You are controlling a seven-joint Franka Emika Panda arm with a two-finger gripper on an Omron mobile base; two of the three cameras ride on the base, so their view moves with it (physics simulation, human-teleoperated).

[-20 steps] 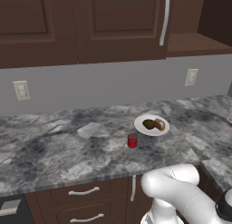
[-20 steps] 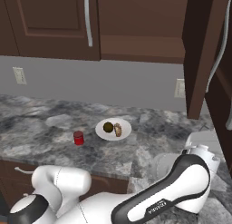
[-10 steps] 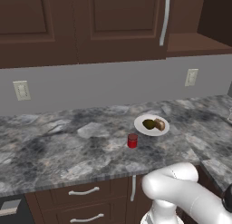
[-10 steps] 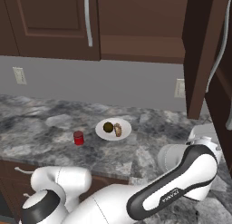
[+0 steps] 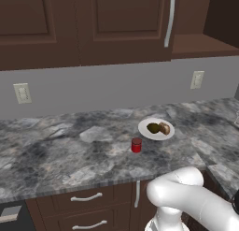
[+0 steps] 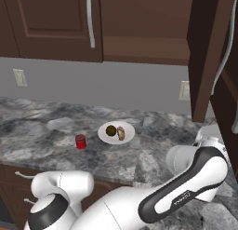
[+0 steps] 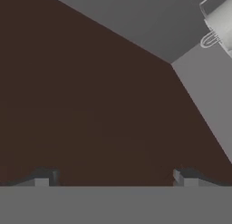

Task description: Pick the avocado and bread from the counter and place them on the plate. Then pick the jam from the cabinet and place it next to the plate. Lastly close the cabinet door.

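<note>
Cabinet door (image 6: 207, 52): it is standing open at the right of the right base view, a tall dark wood panel seen edge-on, reaching out toward the near side over the counter (image 5: 56, 150). Closing it is, I judge, the only step left.
Door handle (image 6: 226, 43): a long grey bar is running down the panel just to the right of its near edge.
Plate (image 6: 128, 132): it is sitting on the counter with the avocado (image 6: 110, 130) and the bread (image 6: 121, 133) on it, the two side by side.
Jam (image 6: 81, 141): the small red jar is standing upright on the counter just left of the plate, near it but not touching.
My gripper (image 7: 113, 177): my two finger tips are standing wide apart and are holding nothing. A flat dark brown surface is right in front of them; I think it is the door panel, but I cannot tell if I am touching it.
My arm: it is bending far to the right, toward the open door.
How the door will handle: I am expecting a stiff, rigid panel that swings on its hinge, not heavy and not fragile. The face is smooth, so the fingers may slip along it.
Where to take it: I judge a flat push on the panel near its free edge, by the handle, gives the easiest swing.
</note>
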